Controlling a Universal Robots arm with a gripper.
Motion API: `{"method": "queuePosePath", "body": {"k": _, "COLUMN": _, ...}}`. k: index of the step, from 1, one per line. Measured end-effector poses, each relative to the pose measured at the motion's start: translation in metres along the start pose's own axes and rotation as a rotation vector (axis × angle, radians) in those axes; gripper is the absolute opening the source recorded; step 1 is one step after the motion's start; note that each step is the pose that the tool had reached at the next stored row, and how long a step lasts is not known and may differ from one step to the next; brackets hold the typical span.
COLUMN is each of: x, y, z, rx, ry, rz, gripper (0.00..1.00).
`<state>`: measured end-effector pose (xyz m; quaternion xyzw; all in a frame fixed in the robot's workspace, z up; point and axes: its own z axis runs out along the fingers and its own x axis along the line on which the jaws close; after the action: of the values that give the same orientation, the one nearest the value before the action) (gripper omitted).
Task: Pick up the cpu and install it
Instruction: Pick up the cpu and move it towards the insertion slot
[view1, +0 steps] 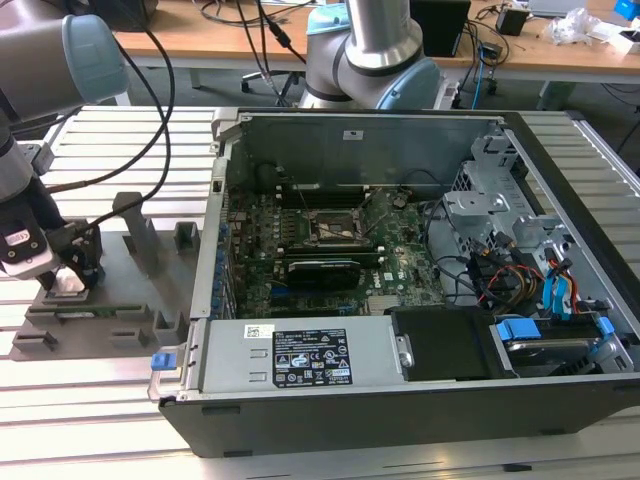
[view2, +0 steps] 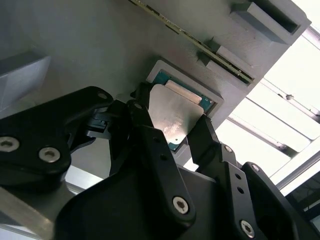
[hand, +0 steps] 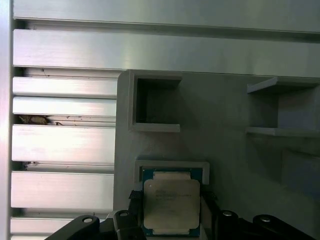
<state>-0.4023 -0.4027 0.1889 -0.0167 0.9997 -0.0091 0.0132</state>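
- While I watch both wrist views, the cpu (hand: 171, 200) reads as a flat, near-square chip with a dull silver lid and a thin green rim.
- It lies lid-up in a shallow pocket of the matte grey fixture plate (hand: 225, 150), edges parallel to the pocket walls. I see no clear long side.
- The gripper (view2: 171, 117) is part open, its black fingers (view2: 150, 145) against two opposite edges of the cpu.
- In the exterior view, I see the gripper (view1: 75, 265) at the left, over the grey fixture plate.

From here I count 1 cpu (hand: 171, 202), 1 gripper (view2: 172, 120), 1 grey fixture plate (view1: 112, 285), 1 open computer case (view1: 400, 420) and 1 motherboard (view1: 398, 272) inside it.
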Motion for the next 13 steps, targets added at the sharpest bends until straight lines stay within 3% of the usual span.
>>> {"method": "queuePosePath", "body": {"k": 2, "x": 0.0000, "y": 0.0000, "z": -0.0003, "rx": -0.0001, "ry": -0.0002, "rz": 0.000, "gripper": 0.55}}
{"method": "queuePosePath", "body": {"k": 13, "x": -0.0008, "y": -0.0005, "z": -0.0262, "rx": 0.0002, "ry": 0.0005, "rz": 0.000, "gripper": 0.55}}
